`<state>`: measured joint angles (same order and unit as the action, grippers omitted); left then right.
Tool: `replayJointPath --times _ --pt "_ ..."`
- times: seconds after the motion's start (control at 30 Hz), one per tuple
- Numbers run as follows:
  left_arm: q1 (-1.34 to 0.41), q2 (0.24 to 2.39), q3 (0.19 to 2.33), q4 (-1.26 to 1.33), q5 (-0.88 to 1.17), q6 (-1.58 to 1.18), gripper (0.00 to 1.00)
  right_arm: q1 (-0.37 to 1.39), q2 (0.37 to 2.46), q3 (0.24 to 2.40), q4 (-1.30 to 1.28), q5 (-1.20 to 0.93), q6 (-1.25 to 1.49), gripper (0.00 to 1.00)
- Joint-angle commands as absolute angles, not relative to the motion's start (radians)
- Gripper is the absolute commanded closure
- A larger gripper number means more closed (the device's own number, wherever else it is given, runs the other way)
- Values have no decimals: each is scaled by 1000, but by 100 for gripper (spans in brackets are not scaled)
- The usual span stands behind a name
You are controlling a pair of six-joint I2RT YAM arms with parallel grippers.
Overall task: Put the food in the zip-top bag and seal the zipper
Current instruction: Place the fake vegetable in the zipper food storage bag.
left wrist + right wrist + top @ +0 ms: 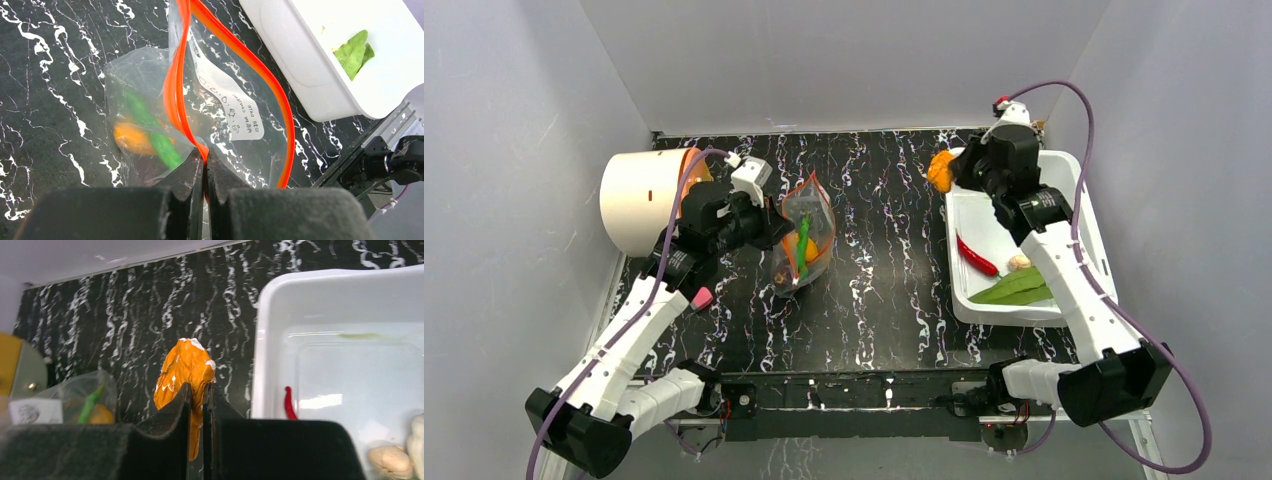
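Observation:
The clear zip-top bag (812,232) stands at centre left with its mouth open. An orange fruit (132,139) and a green pepper (152,132) lie inside it. My left gripper (771,226) is shut on the orange-red zipper strip (176,90), pinching it at the mouth's left side (205,154). My right gripper (957,172) is shut on an orange toy food with white flecks (184,371), held above the table just left of the white bin (1074,180). A red chilli (977,256) and a whitish garlic piece (1020,262) lie in the bin.
A cream cylinder with an orange rim (639,200) lies at far left behind my left arm. Green leaves (1020,288) lie at the bin's near end. The bin's rim (265,340) is just right of my right gripper. Grey walls enclose the table.

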<state>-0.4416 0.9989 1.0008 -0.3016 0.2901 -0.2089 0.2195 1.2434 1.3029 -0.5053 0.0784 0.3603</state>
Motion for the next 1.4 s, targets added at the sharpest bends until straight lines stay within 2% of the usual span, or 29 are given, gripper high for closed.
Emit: replayJointPath --times 0.0,0.37,0.8,1.37 --pt "-445 994 1051 -300 270 -241 100 344 1185 1332 -472 88 389 100" --pt "-445 1028 1061 -317 279 -257 100 571 1104 1213 -348 4 512 100" --pt "-445 1013 1024 -263 339 -283 100 775 1159 1185 -170 -39 672 100" --pt "-446 994 1028 -256 433 -291 100 837 1291 1208 -178 41 737 100"
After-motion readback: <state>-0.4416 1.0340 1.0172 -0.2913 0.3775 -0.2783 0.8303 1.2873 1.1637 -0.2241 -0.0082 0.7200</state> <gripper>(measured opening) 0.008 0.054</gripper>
